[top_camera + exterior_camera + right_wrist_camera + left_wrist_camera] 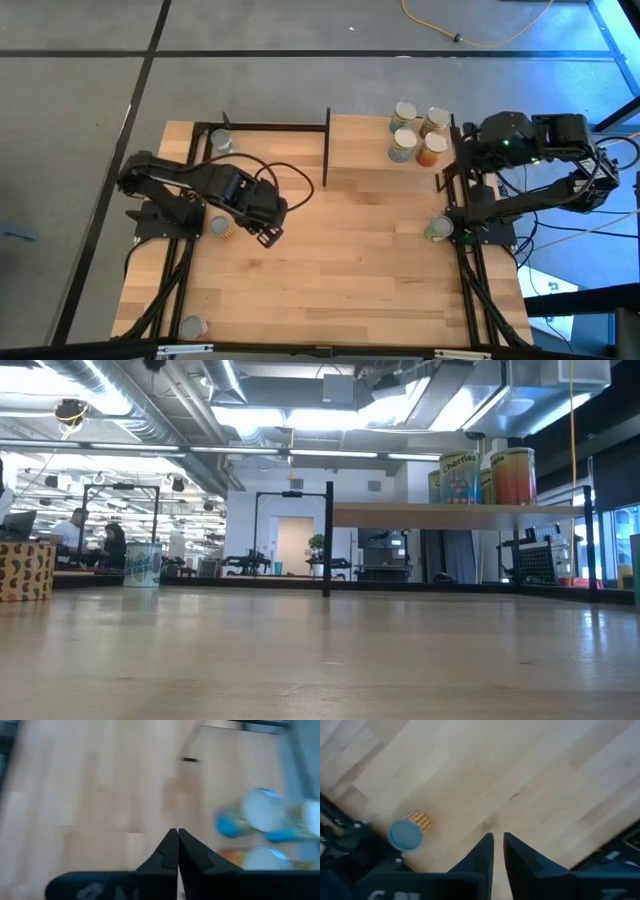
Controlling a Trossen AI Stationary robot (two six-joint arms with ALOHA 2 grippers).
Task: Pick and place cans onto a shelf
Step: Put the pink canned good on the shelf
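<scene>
Several cans point(417, 133) stand in a cluster on the raised shelf point(360, 145) at the far right; the low view shows them point(483, 476) on the board point(400, 515). An orange can point(220, 228) with a pale lid point(406, 834) stands upright on the tabletop beside my left gripper point(268, 238). That gripper point(497, 837) points down over bare wood, its fingers a narrow gap apart and holding nothing. My right gripper point(175, 832) is shut and empty. It hangs by the shelf's right end point(468, 150), with the cans point(260, 815) off to one side.
More cans stand on the tabletop: one at the far left point(222, 142), a green one by the right arm's base point(438, 230), one at the near left corner point(190, 325). Black posts point(327, 150) bound the shelf. The middle of the tabletop point(340, 250) is bare wood.
</scene>
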